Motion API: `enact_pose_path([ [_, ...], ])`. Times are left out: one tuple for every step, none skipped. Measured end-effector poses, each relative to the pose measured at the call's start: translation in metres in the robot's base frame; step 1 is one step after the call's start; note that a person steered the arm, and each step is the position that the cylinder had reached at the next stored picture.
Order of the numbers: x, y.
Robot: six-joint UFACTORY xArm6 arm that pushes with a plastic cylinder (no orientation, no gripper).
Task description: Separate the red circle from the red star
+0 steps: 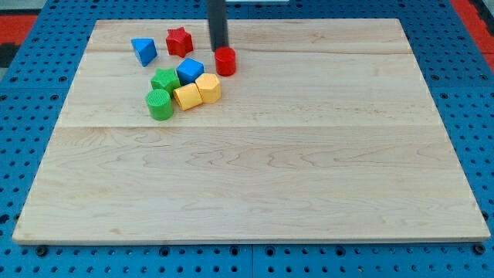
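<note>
The red circle [225,61] stands on the wooden board near the view's top, left of centre. The red star [180,41] lies to its left, a little higher, with a gap between them. My tip [219,49] comes down from the view's top edge and ends just at the upper left of the red circle, touching or nearly touching it, between the circle and the star.
A blue triangle [143,51] lies left of the star. Below, a cluster holds a blue cube [189,71], a green star [164,79], a green cylinder [160,104], a yellow cube [186,97] and a yellow hexagon [208,88]. The board's top edge [309,21] is close.
</note>
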State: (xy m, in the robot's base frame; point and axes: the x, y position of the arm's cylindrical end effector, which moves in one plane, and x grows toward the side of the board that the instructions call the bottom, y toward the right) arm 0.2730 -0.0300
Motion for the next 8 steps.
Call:
enact_pose_path([
  [0.011, 0.03],
  [0.011, 0.031],
  [0.007, -0.001],
  [0.019, -0.023],
  [0.03, -0.026],
  [0.013, -0.014],
  [0.016, 0.016],
  [0.029, 0.016],
])
